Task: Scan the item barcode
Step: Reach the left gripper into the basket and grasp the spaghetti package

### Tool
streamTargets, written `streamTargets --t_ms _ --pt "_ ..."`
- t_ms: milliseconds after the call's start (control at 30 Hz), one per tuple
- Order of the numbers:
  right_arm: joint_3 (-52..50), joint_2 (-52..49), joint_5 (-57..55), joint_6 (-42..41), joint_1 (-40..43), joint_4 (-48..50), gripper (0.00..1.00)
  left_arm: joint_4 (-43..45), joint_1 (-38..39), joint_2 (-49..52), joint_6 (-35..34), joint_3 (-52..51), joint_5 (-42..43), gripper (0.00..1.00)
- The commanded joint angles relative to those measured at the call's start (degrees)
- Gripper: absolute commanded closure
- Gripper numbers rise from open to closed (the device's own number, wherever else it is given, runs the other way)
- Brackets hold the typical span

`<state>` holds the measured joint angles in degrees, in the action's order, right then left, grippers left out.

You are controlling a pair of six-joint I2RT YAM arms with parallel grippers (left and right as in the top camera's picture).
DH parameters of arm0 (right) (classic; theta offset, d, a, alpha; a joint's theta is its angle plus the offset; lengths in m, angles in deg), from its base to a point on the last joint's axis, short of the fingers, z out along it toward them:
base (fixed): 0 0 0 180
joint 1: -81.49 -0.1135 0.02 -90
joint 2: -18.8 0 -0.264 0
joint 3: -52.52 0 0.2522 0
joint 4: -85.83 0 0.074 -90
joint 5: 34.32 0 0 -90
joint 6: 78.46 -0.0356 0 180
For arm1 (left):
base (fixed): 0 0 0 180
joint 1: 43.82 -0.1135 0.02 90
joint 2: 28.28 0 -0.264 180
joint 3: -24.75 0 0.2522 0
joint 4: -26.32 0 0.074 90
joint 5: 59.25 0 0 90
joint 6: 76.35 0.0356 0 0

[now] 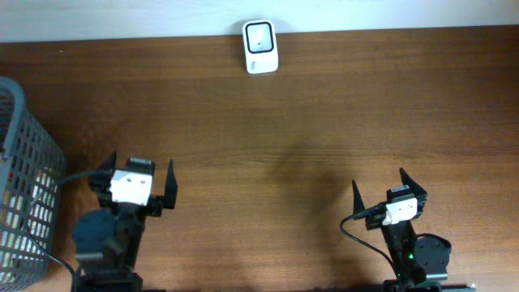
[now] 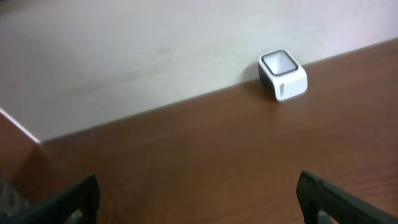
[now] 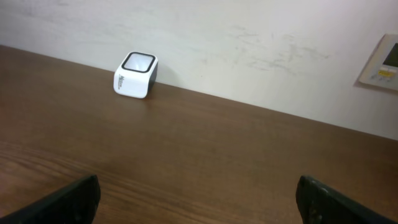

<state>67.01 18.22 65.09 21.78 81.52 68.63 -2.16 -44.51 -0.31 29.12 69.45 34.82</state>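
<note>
Since no item lay out on the table (image 1: 268,122), the coming move turned on the basket (image 1: 32,191), which stood far left of the scanner (image 1: 260,47) and nearer the arms. Pale shapes showed through its mesh, but I could not tell what they were or which way any long side ran. If the item was in there, I judged that it lay left of the left gripper (image 1: 142,162) and just beside that arm, which made that arm much the nearer. That gripper sat down and left of the scanner, fingers spread wide and holding nothing. The scanner itself rested against the wall (image 2: 124,50) at the back edge, window up, its longer side running toward the wall, about midway between the two arms. Down and right of it, the right gripper (image 1: 378,180) was likewise wide open and empty, well apart from the basket. Bare dark wood stretched from the scanner to both grippers, leaving free room to carry something up to the window.
</note>
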Motion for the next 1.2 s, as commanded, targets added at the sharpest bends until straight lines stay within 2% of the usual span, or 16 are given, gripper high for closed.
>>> streamTargets --t_ms 0,100,133,233,333,533,567,633,667,733,833,867,967,1067,1167 --pt "-0.42 0.37 0.68 -0.63 0.37 -0.2 0.01 -6.23 0.31 8.31 0.48 11.47 1.31 0.01" --pt "-0.42 0.37 0.68 -0.63 0.37 -0.2 0.01 -18.97 0.31 20.59 0.46 26.53 2.67 0.01" --pt "-0.42 0.39 0.68 -0.63 0.37 -0.2 0.01 -27.85 0.31 28.96 0.46 36.57 4.39 0.01" --pt "-0.42 0.37 0.68 -0.63 0.37 -0.2 0.01 -43.1 0.31 43.41 0.46 53.44 7.67 0.01" --pt "-0.42 0.37 0.68 -0.63 0.37 -0.2 0.01 -55.93 0.31 56.06 0.5 68.0 15.3 0.01" --pt "-0.42 0.37 0.68 -0.63 0.37 -0.2 0.01 -51.74 0.24 60.81 0.52 69.2 15.93 0.01" --pt "-0.42 0.37 0.68 -0.63 0.37 -0.2 0.01 -51.28 0.02 60.74 0.44 70.18 13.11 0.01" --pt "-0.42 0.37 0.68 -0.63 0.37 -0.2 0.01 -52.11 -2.54 60.74 -5.99 74.44 2.86 0.01" --pt "-0.42 0.39 0.68 -0.63 0.37 -0.2 0.01 -53.92 -7.76 60.74 -8.96 80.11 -2.67 0.01" --pt "-0.42 0.37 0.68 -0.63 0.37 -0.2 0.01 -54.31 -17.51 60.74 -12.35 85.96 -4.87 0.01" --pt "-0.42 0.37 0.68 -0.63 0.37 -0.2 0.01 -54.36 -34.56 61.18 -19.82 86.42 -7.56 0.01" --pt "-0.42 0.37 0.68 -0.63 0.37 -0.2 0.01 -54.73 -41.77 61.57 -20.0 86.2 -7.56 0.01" --pt "-0.42 0.37 0.68 -0.63 0.37 -0.2 0.01 -54.75 -48.06 64.76 -19.91 85.99 -8.59 0.01" --pt "-0.42 0.37 0.68 -0.63 0.37 -0.2 0.01 -53.79 -51.06 69.53 -13.42 82.2 -9.07 0.0" --pt "-0.42 0.37 0.68 -0.63 0.37 -0.2 0.01 -48.76 -52.02 71.23 -4.96 74.03 -10.19 0.01"
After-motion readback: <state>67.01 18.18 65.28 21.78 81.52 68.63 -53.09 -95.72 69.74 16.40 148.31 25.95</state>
